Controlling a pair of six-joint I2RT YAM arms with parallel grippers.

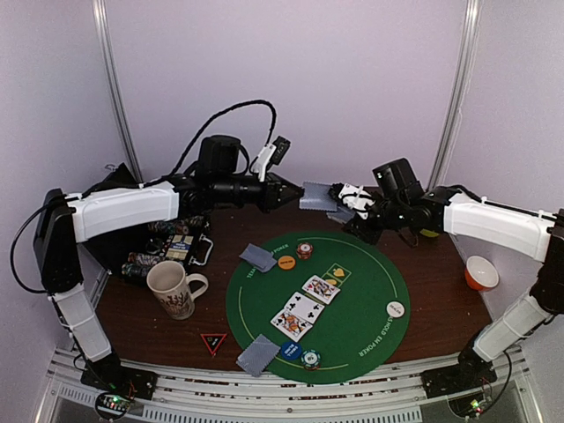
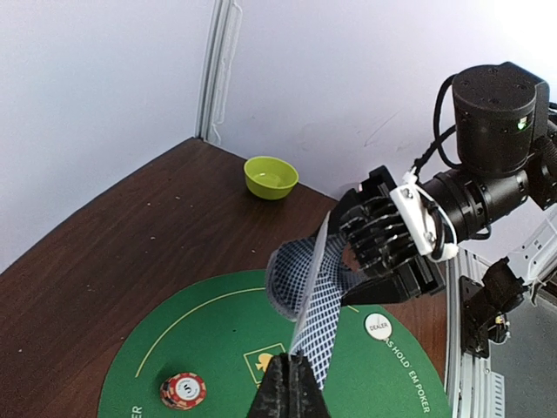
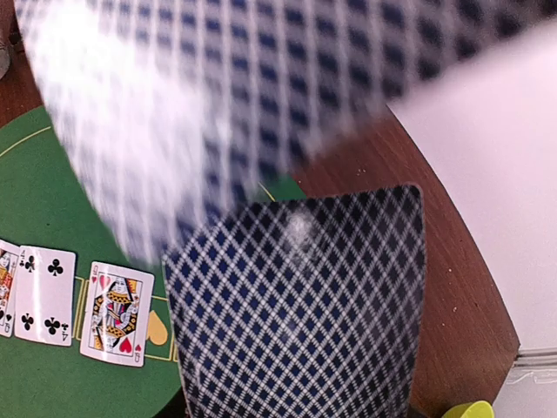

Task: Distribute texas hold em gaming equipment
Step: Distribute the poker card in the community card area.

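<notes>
Left wrist: left end effector [image 2: 291, 364] pinches card [image 2: 327, 320]; right end effector [image 2: 355, 257] grips cards [image 2: 284, 279].

A playing card [image 3: 300, 305] stands upright close before me, its blue-diamond back filling the lower middle. A second card [image 3: 200, 113], blurred, spans the top above it. To my left on the green mat [image 3: 35, 174], a clubs card [image 3: 43, 296] and the queen of hearts [image 3: 116, 312] lie face up, side by side.

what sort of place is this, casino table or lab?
Most likely a robot lab cell, not a card room: plain enclosure walls, an aluminium rail at the near edge, and a green poker mat on a wooden table.
</notes>
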